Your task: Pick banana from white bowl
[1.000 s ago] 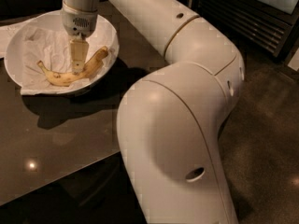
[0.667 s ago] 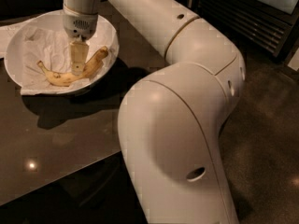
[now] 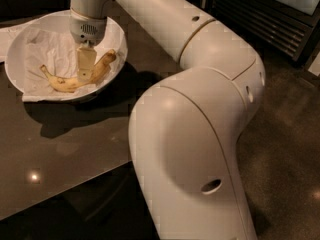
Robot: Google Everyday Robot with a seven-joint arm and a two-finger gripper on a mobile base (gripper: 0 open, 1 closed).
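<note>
Banana (image 3: 62, 84) grasping is the step in hand, and everything for it sits toward 10 o'clock of the view, where the white bowl (image 3: 113, 38) rests on the dark glossy table (image 3: 60, 149). The fruit lies on the crumpled paper towel (image 3: 50, 49) lining the bowl, curving through the near half from a thin end at about 8 o'clock of the bowl's centre to a blunt end at about 3 o'clock, close under the rim. The gripper (image 3: 85, 71) hangs straight down from the wrist of the big white arm (image 3: 200, 49) and meets the banana around 5 o'clock of the centre, roughly at mid-length; it covers that stretch of the fruit. It has not closed on the banana and only stands over it. To do the step well, I judge the grip should stay across the banana's narrow width near its middle, so neither end droops on the lift. The squeeze should be modest, since a speckled ripe banana bruises and splits easily. The paper towel may get pinched along with it, so a slow vertical rise would show early if the lining comes too. Clearing the rim at 3 o'clock before any sideways travel would keep the bowl from being dragged.
</note>
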